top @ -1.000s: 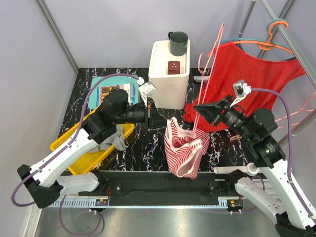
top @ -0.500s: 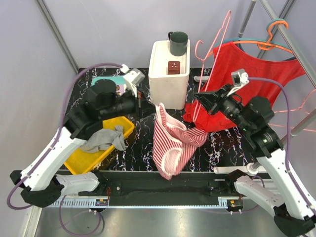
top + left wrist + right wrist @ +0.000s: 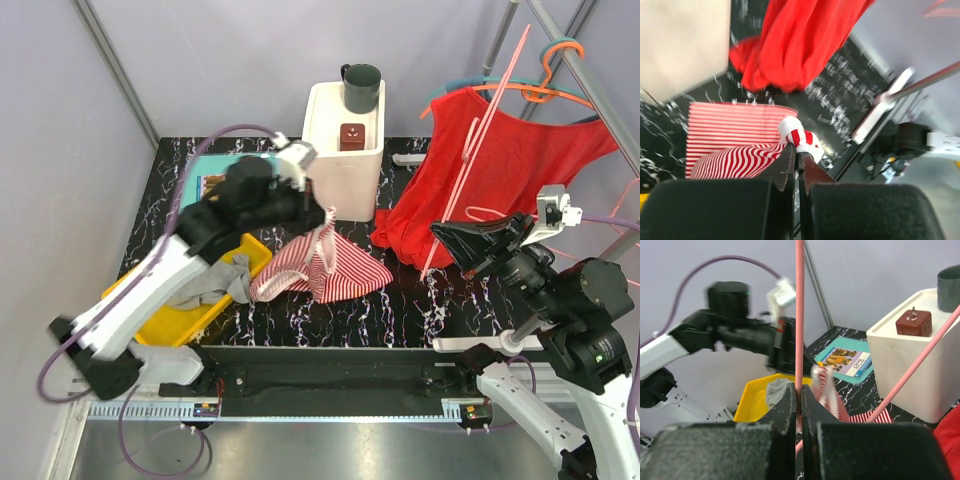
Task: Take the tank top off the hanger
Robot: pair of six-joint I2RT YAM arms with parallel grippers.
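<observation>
red-and-white striped tank top (image 3: 325, 270) is draped on the tabletop (image 3: 400, 300) just before the white box (image 3: 342, 160), one strap pinched by the closed left gripper (image 3: 318, 222). right of that box, the pink hanger (image 3: 497, 98) is clamped in the right gripper (image 3: 437, 233).

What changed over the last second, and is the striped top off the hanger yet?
The left claw pulled the striped tank top left and down; it is off the pink hanger and partly on the table. The right claw swung the bare hanger up and right. Both claws stayed shut; red shirt, white box and yellow bin unchanged.
</observation>
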